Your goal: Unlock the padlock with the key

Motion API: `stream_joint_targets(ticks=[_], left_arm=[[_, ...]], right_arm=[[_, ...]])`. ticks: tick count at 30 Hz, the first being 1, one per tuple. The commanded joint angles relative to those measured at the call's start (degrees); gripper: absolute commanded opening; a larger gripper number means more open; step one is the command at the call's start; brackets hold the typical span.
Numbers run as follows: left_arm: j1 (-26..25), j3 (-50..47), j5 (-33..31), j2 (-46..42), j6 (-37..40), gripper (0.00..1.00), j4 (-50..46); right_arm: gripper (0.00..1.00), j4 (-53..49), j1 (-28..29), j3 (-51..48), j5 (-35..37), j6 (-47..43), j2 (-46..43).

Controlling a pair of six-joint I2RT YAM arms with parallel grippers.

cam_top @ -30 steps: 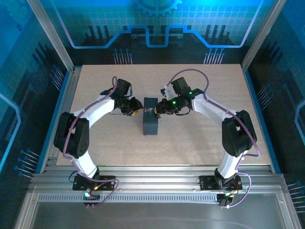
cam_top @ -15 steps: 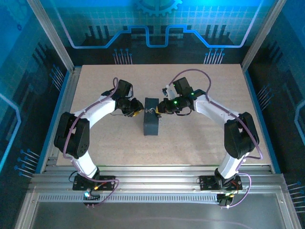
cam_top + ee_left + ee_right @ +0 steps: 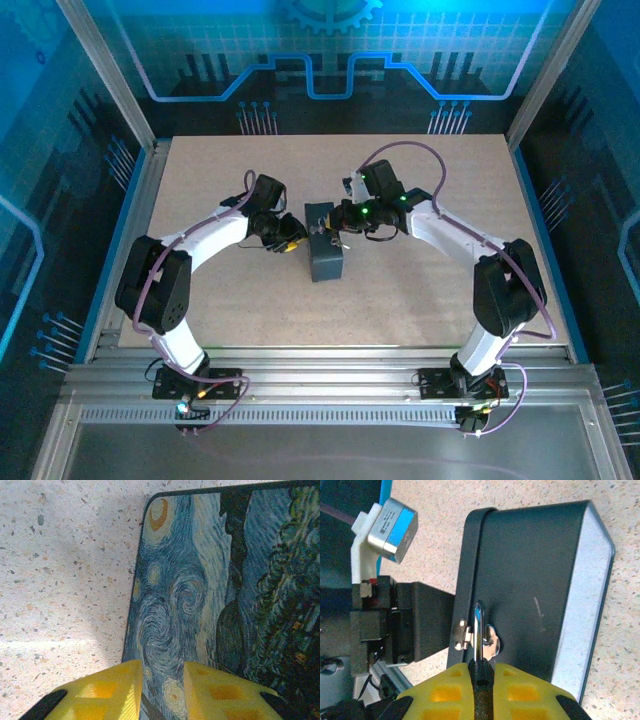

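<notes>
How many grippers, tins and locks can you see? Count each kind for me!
Grippers: 2, the left gripper and the right gripper
Blue swirly tin: 1
Tiny padlock: 1
Total: 4

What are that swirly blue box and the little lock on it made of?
The tin looks like thin sheet metal: a printed swirl painting on one face, and smooth dark satin sides with rounded, rolled edges. The padlock has a shiny silvery shackle, likely steel, and a dark matte body. Whether that body is bare metal or plastic-coated is hard to tell.
</notes>
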Motion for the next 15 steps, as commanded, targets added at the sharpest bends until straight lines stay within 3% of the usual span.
stream_joint_targets(ticks=[1, 8, 15], left_arm=[[-0.3, -0.4, 0.0, -2.1, -1.0, 0.29, 0.0], [0.6, -0.2, -0.3, -3.6, -0.9, 0.29, -0.4], [3.4, 0.5, 0.1, -6.0, 0.3, 0.32, -1.5]], right_arm=[[0.0, 1.8, 0.7, 1.2, 3.3, 1.4, 1.7], [0.0, 3.4, -1.7, 1.2, 2.3, 1.4, 0.4], [0.0, 7.3, -10.2, -5.5, -0.8, 1.5, -5.6]])
